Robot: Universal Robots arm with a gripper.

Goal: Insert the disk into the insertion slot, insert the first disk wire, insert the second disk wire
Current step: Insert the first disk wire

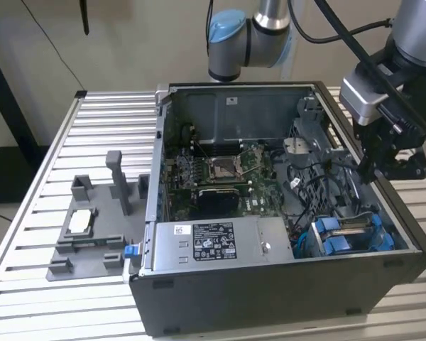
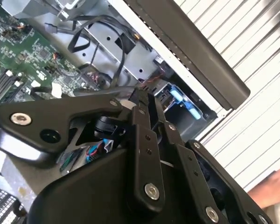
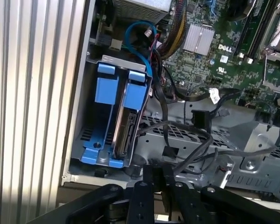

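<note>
Black gripper (image 3: 157, 171) links lie closest to you in both wrist views. The gripper is nearly closed, but you cannot tell whether it has hold of anything. Just beyond it, loose black cables (image 3: 177, 128) cross a perforated metal bracket. Beside them the disk (image 3: 122, 126) stands on edge inside the insertion slot (image 3: 89, 93), with its two blue end tabs at the slot's mouth and its connector edge facing the open side of the computer case (image 1: 270, 298).

In the exterior view, locate the disk (image 1: 351, 229) at the near corner of the case on the exterior view's right. The gripper (image 1: 370, 175) hangs above the case wall there, just behind the slot and apart from the disk. A grey power-supply box (image 1: 213, 241) runs along the near edge of the case. The motherboard (image 1: 227, 170) lies flat behind it.

The case stands on a slatted table (image 1: 106, 121). A grey fixture tray (image 1: 92, 249) rests toward the table's edge on the exterior view's left. The arm (image 1: 245, 35) rises at the far edge.
</note>
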